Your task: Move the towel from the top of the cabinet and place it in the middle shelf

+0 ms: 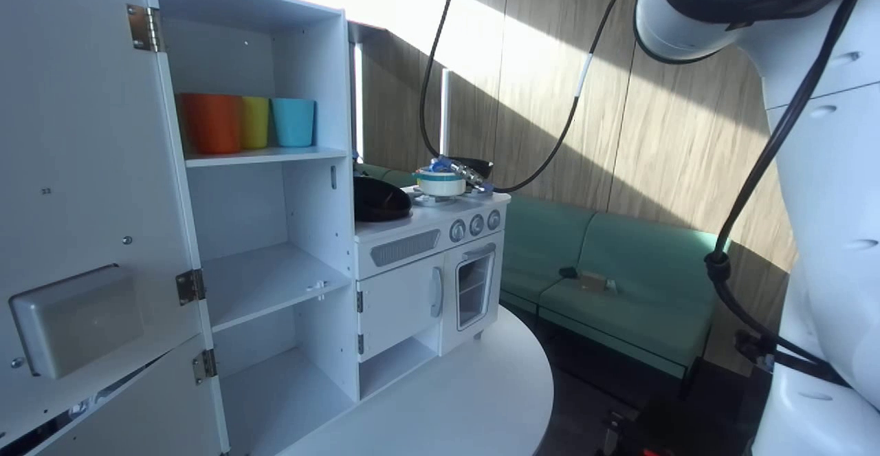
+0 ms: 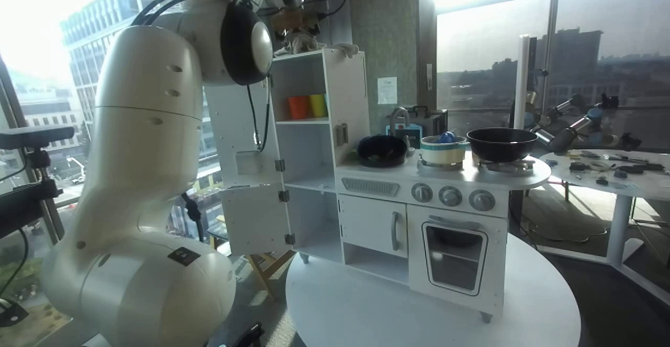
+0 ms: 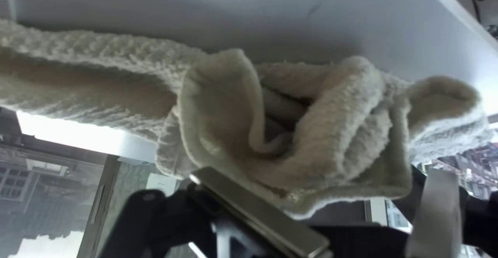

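Claw [image 3: 328, 192] of black and silver metal, its fingers apart with nothing clamped, hangs at a crumpled, cream, fleecy towel [image 3: 272, 160] atop the tall white cabinet [image 2: 346, 93]. A clean pickup likely means straddling a thick fold, gripping firmly, then lifting until the end at the cabinet's right edge clears, before lowering it past the orange, yellow and blue cups [image 1: 255, 122] to the white middle shelf [image 1: 265, 280].

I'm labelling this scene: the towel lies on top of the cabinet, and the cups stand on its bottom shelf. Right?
Wrong level: the cups stand on the upper shelf, as seen in both exterior views. The towel does lie atop the cabinet.
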Robot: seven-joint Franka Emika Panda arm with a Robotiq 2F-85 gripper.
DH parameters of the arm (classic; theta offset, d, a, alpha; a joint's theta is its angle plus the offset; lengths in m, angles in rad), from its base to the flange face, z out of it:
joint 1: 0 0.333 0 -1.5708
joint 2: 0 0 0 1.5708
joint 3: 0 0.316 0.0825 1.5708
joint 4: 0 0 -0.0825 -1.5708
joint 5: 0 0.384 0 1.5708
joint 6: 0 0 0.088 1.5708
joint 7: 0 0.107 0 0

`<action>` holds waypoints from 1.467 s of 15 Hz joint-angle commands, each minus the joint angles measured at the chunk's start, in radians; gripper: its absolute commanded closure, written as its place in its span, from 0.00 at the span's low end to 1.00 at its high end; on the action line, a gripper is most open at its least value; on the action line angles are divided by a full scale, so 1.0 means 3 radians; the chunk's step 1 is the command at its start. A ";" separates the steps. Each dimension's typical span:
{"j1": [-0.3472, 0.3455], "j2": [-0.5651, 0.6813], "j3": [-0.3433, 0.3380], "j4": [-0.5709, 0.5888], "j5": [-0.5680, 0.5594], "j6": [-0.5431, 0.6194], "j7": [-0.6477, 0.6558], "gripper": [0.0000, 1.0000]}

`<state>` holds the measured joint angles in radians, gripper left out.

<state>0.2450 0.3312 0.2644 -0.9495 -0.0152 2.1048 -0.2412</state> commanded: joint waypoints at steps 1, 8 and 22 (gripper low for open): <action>0.0068 0.0081 -0.0026 0.0325 -0.0038 -0.0423 0.0307 0.00; 0.0103 0.0195 -0.0087 0.0371 -0.0316 -0.0479 0.0440 0.00; 0.0324 0.0129 -0.0093 0.0320 -0.0535 -0.0306 0.0486 0.94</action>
<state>0.3133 0.3876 0.2423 -0.8521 -0.1344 1.9925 -0.1154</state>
